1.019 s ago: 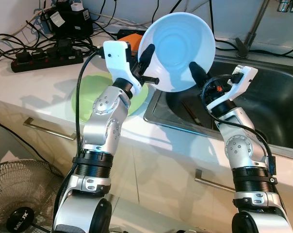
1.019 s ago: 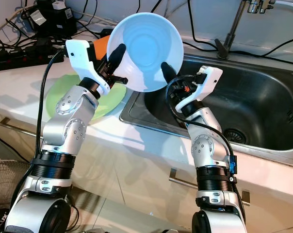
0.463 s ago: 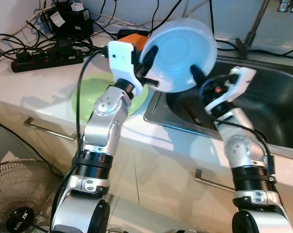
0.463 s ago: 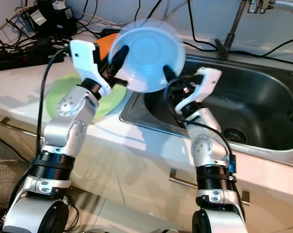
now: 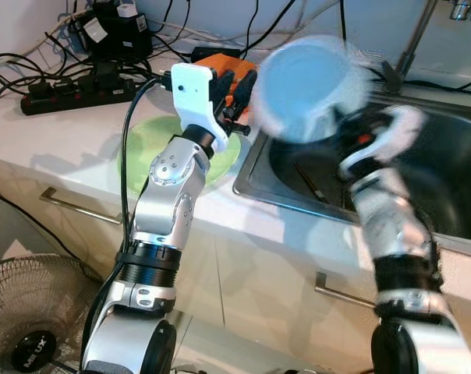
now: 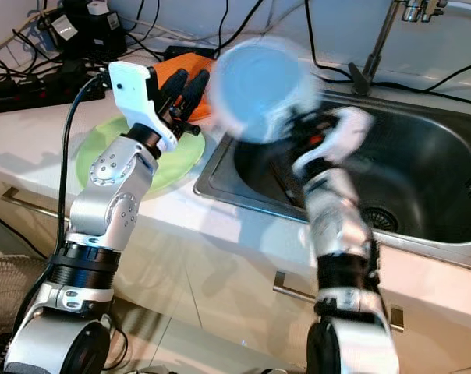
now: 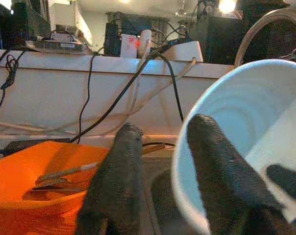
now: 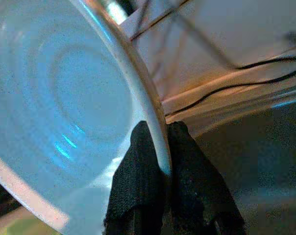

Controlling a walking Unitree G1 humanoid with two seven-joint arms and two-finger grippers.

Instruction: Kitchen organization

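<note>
Currently the right gripper (image 8: 160,169) pinches the blue bowl's (image 5: 309,89) rim above the sink (image 5: 446,148); left gripper (image 5: 237,84) fingers open beside it. Lower steadily, keeping the grip firm.

The bowl (image 6: 259,89) is pale blue, round and deep, with faint rings moulded into its inner base. It is up in the air, tipped on its side above the far left corner of the steel sink (image 6: 423,167), and shows blurred in the head views. The right claw (image 8: 160,171) pinches its rim, one black finger inside and one outside the wall. The left claw (image 5: 235,86), fingers spread, stands just beside the bowl and does not grip it. On the surface (image 5: 72,140) to the left lies a flat, light green plate (image 5: 142,152), and behind it an orange tray (image 7: 35,171).
</note>
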